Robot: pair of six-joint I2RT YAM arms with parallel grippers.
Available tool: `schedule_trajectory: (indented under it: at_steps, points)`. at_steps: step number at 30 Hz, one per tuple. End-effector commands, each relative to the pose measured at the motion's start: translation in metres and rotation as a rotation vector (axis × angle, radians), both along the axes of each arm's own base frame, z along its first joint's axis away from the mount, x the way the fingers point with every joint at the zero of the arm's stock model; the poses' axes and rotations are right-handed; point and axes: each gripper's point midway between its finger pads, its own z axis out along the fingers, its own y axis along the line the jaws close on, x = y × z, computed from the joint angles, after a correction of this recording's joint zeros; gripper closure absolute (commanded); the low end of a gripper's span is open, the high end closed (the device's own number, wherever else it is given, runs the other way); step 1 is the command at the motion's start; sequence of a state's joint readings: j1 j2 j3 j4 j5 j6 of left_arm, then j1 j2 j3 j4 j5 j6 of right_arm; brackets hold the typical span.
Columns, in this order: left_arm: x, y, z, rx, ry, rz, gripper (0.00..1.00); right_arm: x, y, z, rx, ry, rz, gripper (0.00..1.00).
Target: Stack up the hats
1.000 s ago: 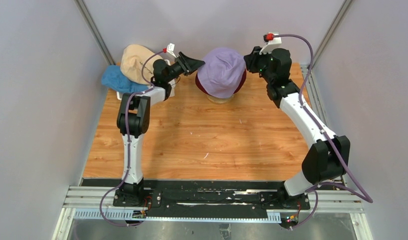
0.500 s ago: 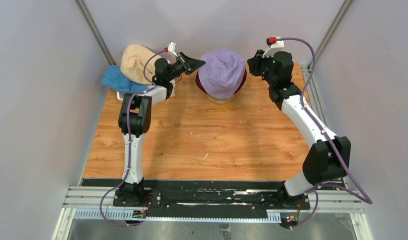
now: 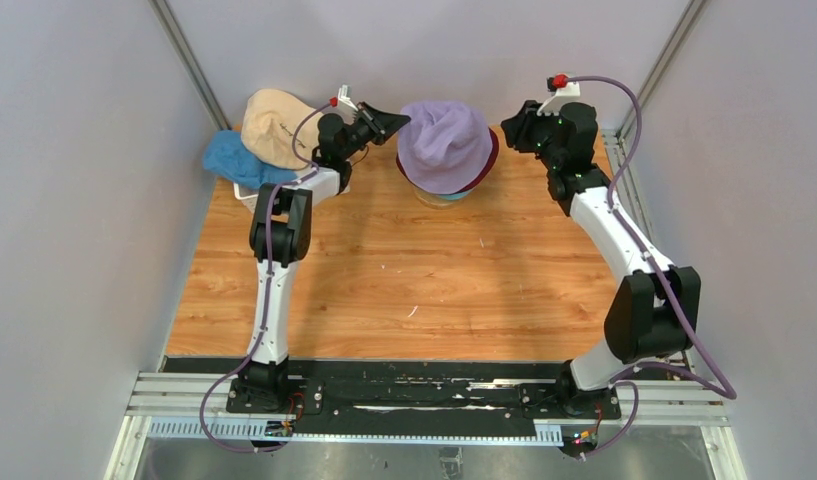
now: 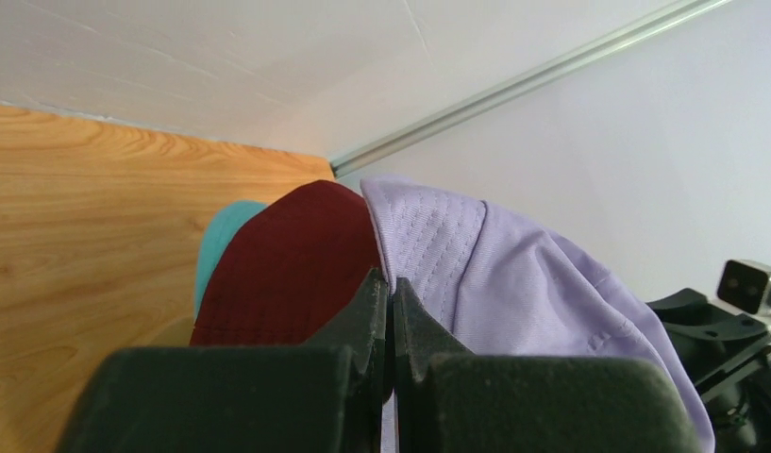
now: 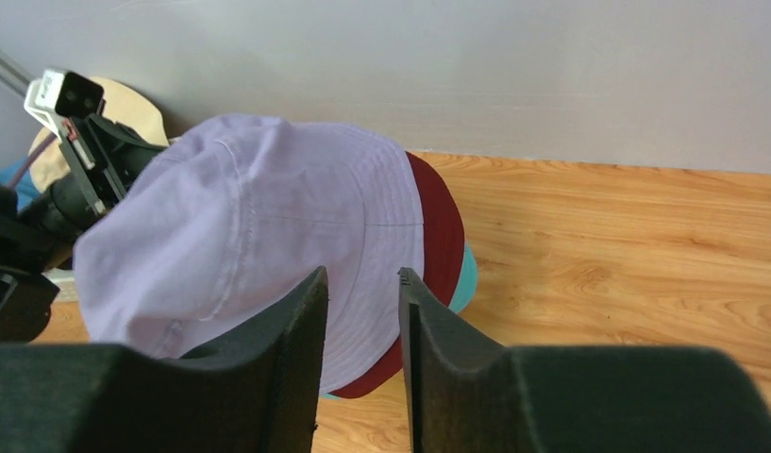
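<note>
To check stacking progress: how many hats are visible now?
5. The lavender hat tops the centre stack, over dark red hat and teal hat; beige hat overlaps blue hat, far left. Others might hide underneath.

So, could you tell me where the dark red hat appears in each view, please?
Top external: the dark red hat is a thin rim at upper centre, along the lavender hat's right edge.
Left wrist: centre, the broad brim left of the lavender hat.
Right wrist: right of centre, a crescent.
Shared landmark: the lavender hat lying over it.
</note>
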State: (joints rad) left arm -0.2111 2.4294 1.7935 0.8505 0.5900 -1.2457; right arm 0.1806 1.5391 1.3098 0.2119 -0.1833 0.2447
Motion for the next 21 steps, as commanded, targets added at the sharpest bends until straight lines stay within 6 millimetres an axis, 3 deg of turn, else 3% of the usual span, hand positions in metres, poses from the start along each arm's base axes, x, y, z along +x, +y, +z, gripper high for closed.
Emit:
schedule_trajectory:
  at_steps: [1, 11, 21]
  points:
    - [0.018, 0.008, 0.002, -0.01, 0.009, 0.057, 1.0, 0.011, 0.003, -0.005, 0.077, 0.026, 0.08, 0.63]
    - [0.021, 0.006, 0.0, -0.007, 0.017, 0.055, 1.0, 0.028, 0.013, -0.022, 0.299, 0.078, 0.312, 0.49]
    - [0.018, 0.002, 0.005, -0.02, 0.009, 0.021, 0.95, 0.048, 0.02, -0.048, 0.452, 0.137, 0.44, 0.48]
